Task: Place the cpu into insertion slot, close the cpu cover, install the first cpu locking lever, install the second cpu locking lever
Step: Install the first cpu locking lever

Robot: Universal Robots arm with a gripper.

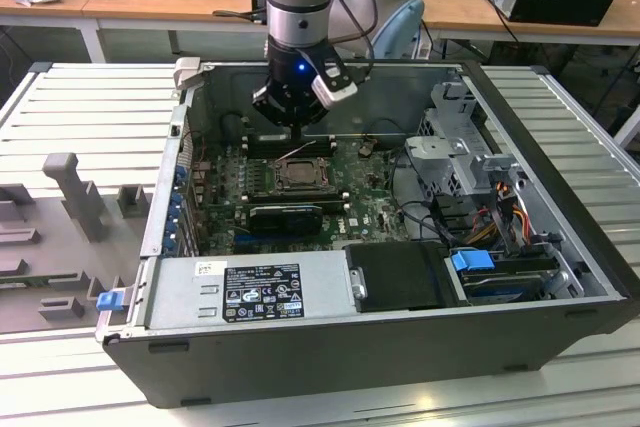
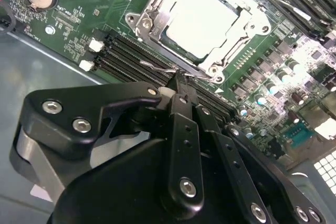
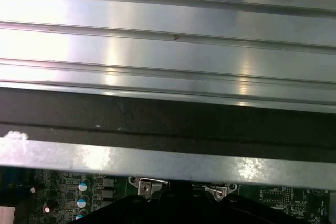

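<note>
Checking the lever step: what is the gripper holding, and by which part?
Cannot tell for sure. The gripper, fingers shut, meets the wire locking lever at its bent handle beside the cpu cover; pinched or merely pressed is unclear.

cpu (image 2: 202, 17) in insertion slot (image 2: 137, 23), cpu cover (image 2: 240, 29) down

Exterior view: even, bright overhead light, shadows soft. The inside of the open grey metal computer case (image 1: 350, 352) is dimmer than the pale ribbed metal table (image 1: 90, 107) around it. A blue lamp (image 1: 300, 68) glows on the arm's wrist.

Second wrist view: hard glare bleaches the pale beige-silver square cpu (image 2: 207, 22) and the dull silver metal cpu cover (image 2: 152, 22). The green motherboard (image 2: 79, 30) blooms white toward one edge. The black gripper (image 2: 178, 83), close to the lens, is dark and soft.

First wrist view: broad white reflections streak the ribbed silver metal panel (image 3: 168, 40). A dark shadow band (image 3: 168, 121) runs alongside.
</note>
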